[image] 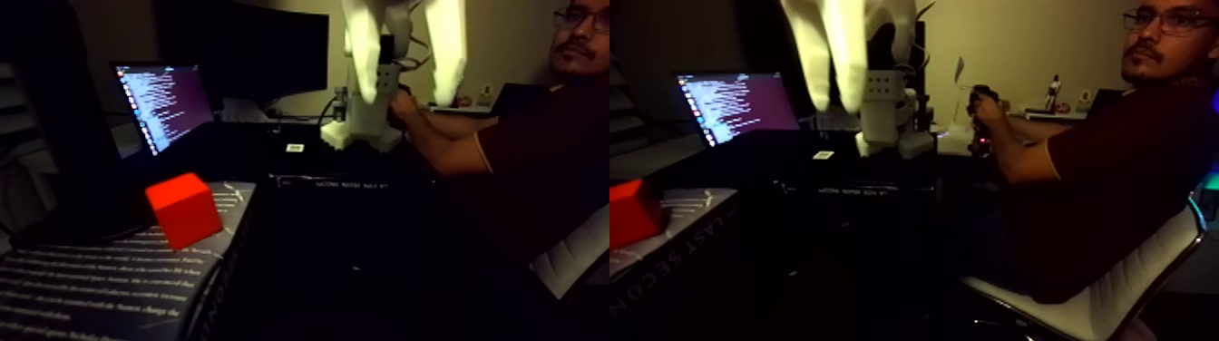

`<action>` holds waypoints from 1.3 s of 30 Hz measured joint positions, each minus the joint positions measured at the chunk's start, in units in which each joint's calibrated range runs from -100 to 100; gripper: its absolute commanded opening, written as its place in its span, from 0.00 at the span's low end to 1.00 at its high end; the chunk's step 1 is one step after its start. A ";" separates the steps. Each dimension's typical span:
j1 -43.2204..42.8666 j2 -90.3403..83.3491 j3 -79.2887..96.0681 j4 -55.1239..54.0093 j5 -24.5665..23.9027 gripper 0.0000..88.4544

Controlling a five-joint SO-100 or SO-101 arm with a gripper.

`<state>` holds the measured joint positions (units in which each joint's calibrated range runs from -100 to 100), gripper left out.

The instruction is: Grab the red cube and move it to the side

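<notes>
The white gripper [405, 91] hangs high with fingers spread wide and empty, poised to descend; the red cube [184, 209] waits untouched on a book [100, 281], well below.

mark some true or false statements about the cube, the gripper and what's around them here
1. The red cube rests on a book with white print. True.
2. The gripper is shut on the cube. False: it hangs open, high above the table, holding nothing.
3. A laptop with a lit screen stands behind the cube. True.
4. The cube lies on its own on the bare dark table. False: it sits on the book.
5. A person sits to the right in the fixed view, with an arm stretched toward the white arm base. True.
</notes>
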<state>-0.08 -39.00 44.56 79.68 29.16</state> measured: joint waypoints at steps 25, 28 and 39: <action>-9.34 -24.15 32.76 -12.00 -5.61 0.29; -10.58 -26.59 36.48 -15.26 -8.65 0.29; -11.51 -36.10 44.01 -21.87 -20.61 0.28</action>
<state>-11.58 -75.09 88.57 57.81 8.55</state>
